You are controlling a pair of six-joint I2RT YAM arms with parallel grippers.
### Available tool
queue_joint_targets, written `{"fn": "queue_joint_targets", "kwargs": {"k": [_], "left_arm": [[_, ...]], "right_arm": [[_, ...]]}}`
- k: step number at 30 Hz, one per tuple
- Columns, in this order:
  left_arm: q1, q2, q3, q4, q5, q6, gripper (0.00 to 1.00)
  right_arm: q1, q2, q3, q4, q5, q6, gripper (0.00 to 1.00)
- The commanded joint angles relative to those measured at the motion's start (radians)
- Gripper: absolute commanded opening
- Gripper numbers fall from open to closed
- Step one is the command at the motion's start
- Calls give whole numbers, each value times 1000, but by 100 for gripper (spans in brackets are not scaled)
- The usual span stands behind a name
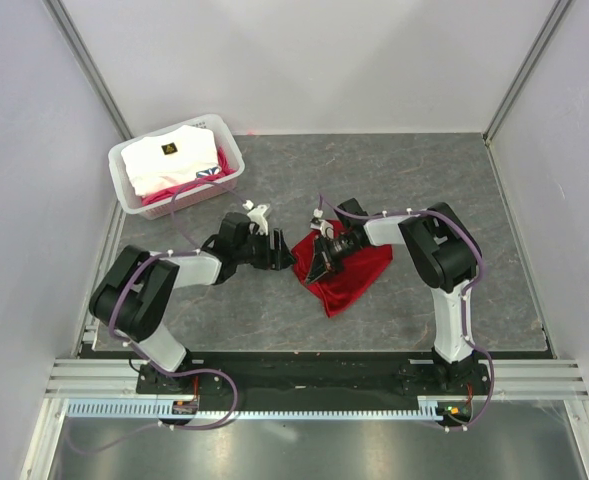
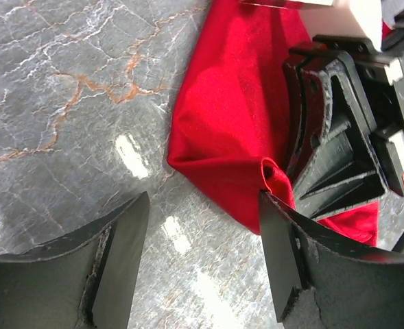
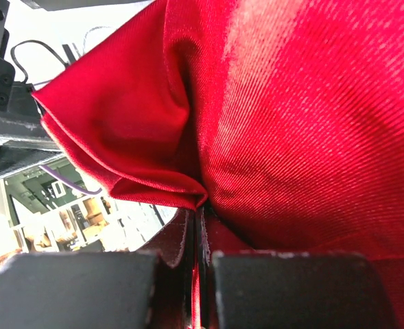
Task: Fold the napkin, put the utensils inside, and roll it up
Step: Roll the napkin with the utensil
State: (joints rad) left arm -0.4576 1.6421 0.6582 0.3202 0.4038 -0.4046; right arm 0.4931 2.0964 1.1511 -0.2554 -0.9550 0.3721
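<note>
The red napkin [image 1: 352, 272] lies bunched on the grey table at the middle. My right gripper [image 1: 317, 262] is shut on the napkin's left edge; in the right wrist view the red cloth [image 3: 291, 123] fills the frame and is pinched between the jaws [image 3: 202, 226]. My left gripper [image 1: 286, 258] is open just left of the napkin, jaws apart over bare table [image 2: 202, 226], with a fold of the napkin [image 2: 236, 123] touching its right finger [image 2: 280, 253]. The spoon is not in view.
A white basket [image 1: 134, 190] holding white and pink fabric items [image 1: 179, 160] stands at the back left. Frame posts and white walls ring the table. The table's front rail [image 1: 314, 380] runs along the near edge.
</note>
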Motion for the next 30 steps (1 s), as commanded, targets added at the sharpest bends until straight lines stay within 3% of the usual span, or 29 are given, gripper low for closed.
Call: {"fn": "queue_joint_targets", "kwargs": {"k": [1,15,27,30], "left_arm": [[-3,-64,-55,140,30,59,73],[-3,-74,-65,277,24,73,75],[-6,12,17,246,12,41,61],[-3,10,18,255,-2,47,64]], "right_arm": [[-27,56,4,1,125,-27,0],[-50,79,9,-13,105,-16,0],[-51,79,10,-18,114,-12,0],[-60,80,10,-15,108,10,0]]}}
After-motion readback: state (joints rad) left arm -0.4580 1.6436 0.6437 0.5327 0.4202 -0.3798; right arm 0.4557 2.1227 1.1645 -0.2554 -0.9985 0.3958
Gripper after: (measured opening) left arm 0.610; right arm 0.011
